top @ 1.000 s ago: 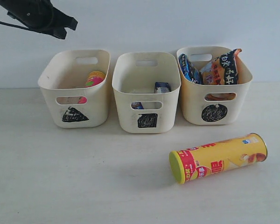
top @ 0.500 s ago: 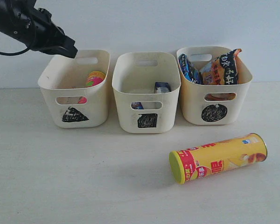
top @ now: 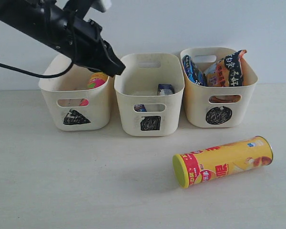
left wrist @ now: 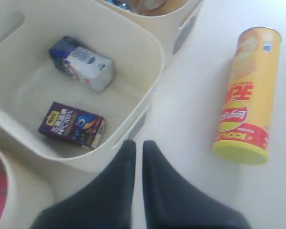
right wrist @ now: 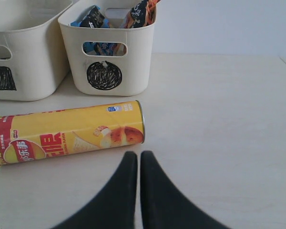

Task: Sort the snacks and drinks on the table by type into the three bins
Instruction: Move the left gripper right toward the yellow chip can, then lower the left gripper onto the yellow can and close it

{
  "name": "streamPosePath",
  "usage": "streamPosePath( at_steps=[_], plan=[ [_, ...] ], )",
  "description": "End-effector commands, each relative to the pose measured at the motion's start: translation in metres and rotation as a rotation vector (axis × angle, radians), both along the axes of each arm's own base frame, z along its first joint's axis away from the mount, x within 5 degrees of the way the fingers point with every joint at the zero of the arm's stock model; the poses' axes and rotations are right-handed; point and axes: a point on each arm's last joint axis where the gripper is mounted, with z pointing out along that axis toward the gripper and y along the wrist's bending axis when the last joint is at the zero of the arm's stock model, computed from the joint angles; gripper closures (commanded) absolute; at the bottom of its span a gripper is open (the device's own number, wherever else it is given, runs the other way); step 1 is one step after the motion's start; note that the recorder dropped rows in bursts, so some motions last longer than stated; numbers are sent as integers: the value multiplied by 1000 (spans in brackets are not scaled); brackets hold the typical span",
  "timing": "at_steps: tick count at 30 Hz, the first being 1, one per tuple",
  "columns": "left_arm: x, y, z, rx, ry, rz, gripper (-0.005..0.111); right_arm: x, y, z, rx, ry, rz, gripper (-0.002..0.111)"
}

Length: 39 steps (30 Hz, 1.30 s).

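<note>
The yellow chip tube lies on its side on the table, in front of the circle bin. That bin holds the orange-black packet and the blue-black packet. The square bin holds the purple carton and the blue-and-white carton. The pink tube rests in the triangle bin. My left gripper hangs shut and empty above the gap between the triangle and square bins. My right gripper is shut and empty, low over the table near the yellow tube.
A pale wall stands right behind the three bins. The left arm reaches in from the upper left, above the triangle bin. A black cable trails from it.
The left arm has swung down and to the right, from the upper left corner to above the near rims of the triangle and square bins. The yellow tube has not moved.
</note>
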Motion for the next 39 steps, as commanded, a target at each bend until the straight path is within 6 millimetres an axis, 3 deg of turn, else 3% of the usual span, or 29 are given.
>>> streamPosePath(
  at_steps=[1, 6, 13, 26, 29, 33, 35, 39],
  plan=[
    [-23, -30, 3, 10, -17, -122, 102, 0, 0, -1, -5, -8, -1, 108],
    [-43, -62, 0, 9, -24, -210, 102, 0, 0, -1, -5, -8, -1, 108],
    [-61, -102, -23, 39, -23, -298, 102, 0, 0, -1, -5, -8, -1, 108],
    [-74, -162, -42, 153, 65, -434, 101, 0, 0, -1, -5, -8, -1, 108],
    [-73, -174, -54, 170, 89, -462, 83, 0, 0, -1, -5, -8, -1, 108],
    [-67, -183, -65, 179, 117, -462, 42, 0, 0, -1, -5, -8, -1, 108],
    [-64, -186, -70, 178, 129, -451, 28, 0, 0, -1, -5, -8, -1, 108],
    [-63, -194, -80, 195, 143, -466, 19, 0, 0, -1, -5, -8, -1, 108]
  ],
)
